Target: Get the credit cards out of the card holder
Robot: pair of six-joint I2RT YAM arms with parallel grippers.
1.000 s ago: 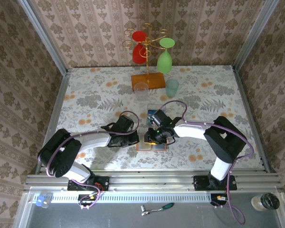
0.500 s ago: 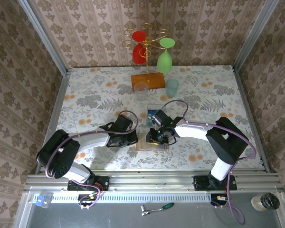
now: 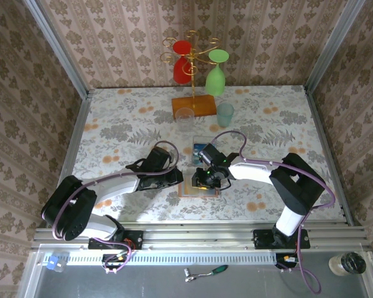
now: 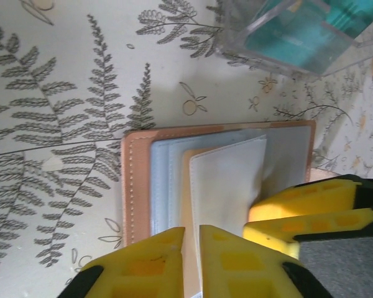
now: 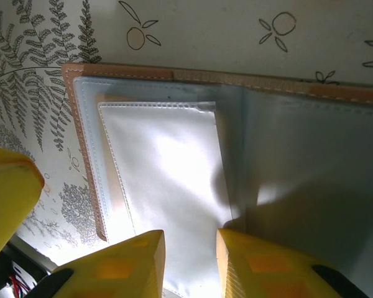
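- A small, flat, salmon-brown card holder (image 3: 202, 192) is lying open like a book on the floral-patterned table (image 3: 124, 124). It is sitting near the front edge between the two arms, with its blue-grey inner pockets (image 5: 311, 161) facing up.
- The left gripper (image 4: 192, 245) is sitting over the holder's edge with its yellow fingers drawn to a narrow slit. The holder's surface is running into that slit, but whether it is being pinched cannot be told.
- The right gripper (image 5: 190, 248) is reaching in from the other side, just beside the left one. Its yellow fingers are standing a little apart, and a pale, glossy pocket flap (image 5: 161, 161) is running down between them (in the left wrist view the flap is curling up off the page).
- A tan-orange strip (image 4: 185, 186) is showing under that flap; whether it is a card cannot be told.
- Teal and blue credit cards (image 4: 298, 37) are lying inside a clear plastic box (image 4: 255, 46) just beyond the holder and apart from it.
- Further back, an orange wooden rack base (image 3: 196, 104) is carrying a gold wire stand. A red wine glass (image 3: 182, 59) and a green wine glass (image 3: 216, 77) are hanging upside down from it.
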